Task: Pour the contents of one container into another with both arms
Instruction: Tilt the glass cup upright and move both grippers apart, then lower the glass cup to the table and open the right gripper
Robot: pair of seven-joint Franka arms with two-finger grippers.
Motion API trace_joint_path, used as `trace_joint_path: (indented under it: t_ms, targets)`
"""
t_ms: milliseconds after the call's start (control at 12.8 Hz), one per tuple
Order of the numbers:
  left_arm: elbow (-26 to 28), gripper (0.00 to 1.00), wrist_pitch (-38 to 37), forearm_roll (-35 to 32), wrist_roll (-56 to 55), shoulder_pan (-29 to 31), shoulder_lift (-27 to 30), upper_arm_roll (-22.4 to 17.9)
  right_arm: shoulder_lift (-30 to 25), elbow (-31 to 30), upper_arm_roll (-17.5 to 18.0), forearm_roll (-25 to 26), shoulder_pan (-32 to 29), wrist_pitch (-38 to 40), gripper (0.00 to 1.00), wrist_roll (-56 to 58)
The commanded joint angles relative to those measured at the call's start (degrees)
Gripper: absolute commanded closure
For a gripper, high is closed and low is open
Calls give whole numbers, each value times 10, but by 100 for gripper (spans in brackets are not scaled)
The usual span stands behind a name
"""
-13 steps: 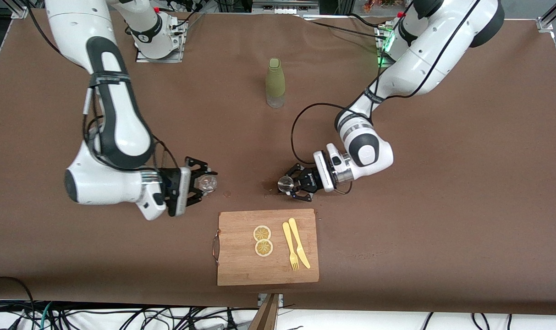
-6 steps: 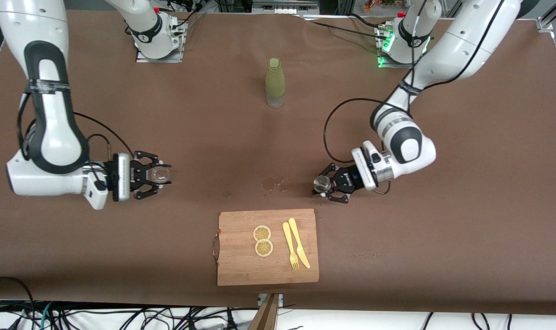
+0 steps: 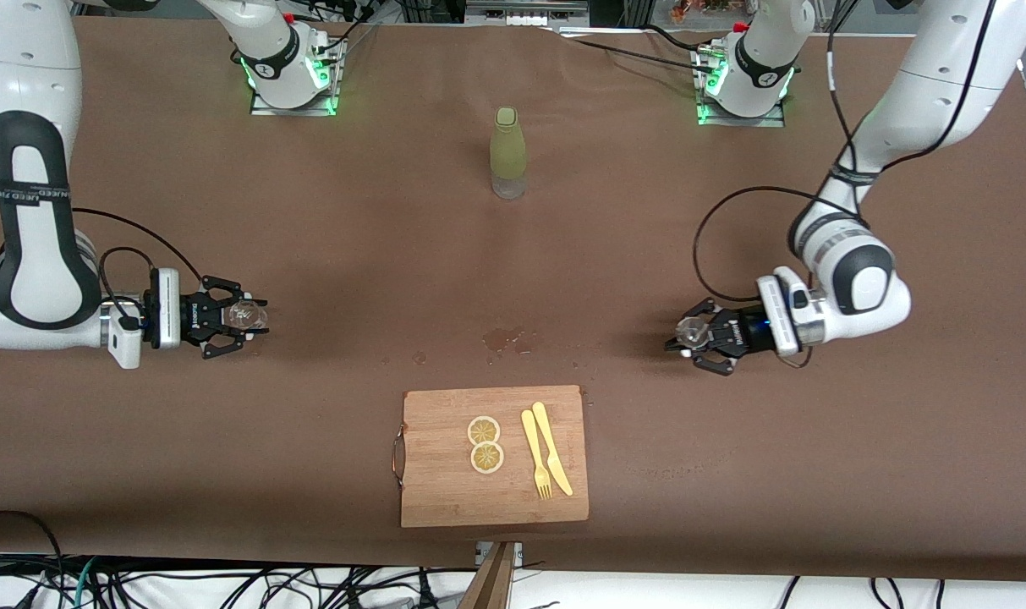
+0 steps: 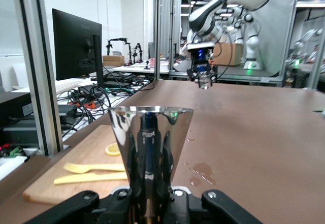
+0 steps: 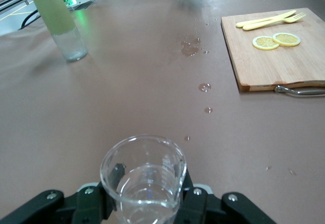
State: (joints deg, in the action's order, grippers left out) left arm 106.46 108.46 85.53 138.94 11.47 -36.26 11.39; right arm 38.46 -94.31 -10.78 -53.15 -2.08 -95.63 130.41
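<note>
Beaker (image 5: 143,176) clenched in right gripper (image 3: 240,316), steel cup (image 4: 150,142) in left gripper (image 3: 692,332), well apart at 9 and 3 o'clock; pouring apparently done, set-down due.

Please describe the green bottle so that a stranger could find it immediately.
On the brown table, look midway between the two arm bases. The green bottle stands upright there alone, farther from the front camera than the wooden cutting board. It is the only tall thing, olive green with a clear bottom.
</note>
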Motion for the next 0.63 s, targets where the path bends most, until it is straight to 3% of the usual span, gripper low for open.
trace_joint_path:
  t_ms: [0,235,548]
  targets:
    - [20,100,-37,-61,-31,54,35,-8,28,3,9,-32,-22,7,63,62]
    - [28,100,-75,-84,-30,103,33,-9,64,5,9,-63,-39,7,62,105]
    - [30,100,-112,-167,-12,163,15,-20,99,19,8,-92,-51,3,62,120]
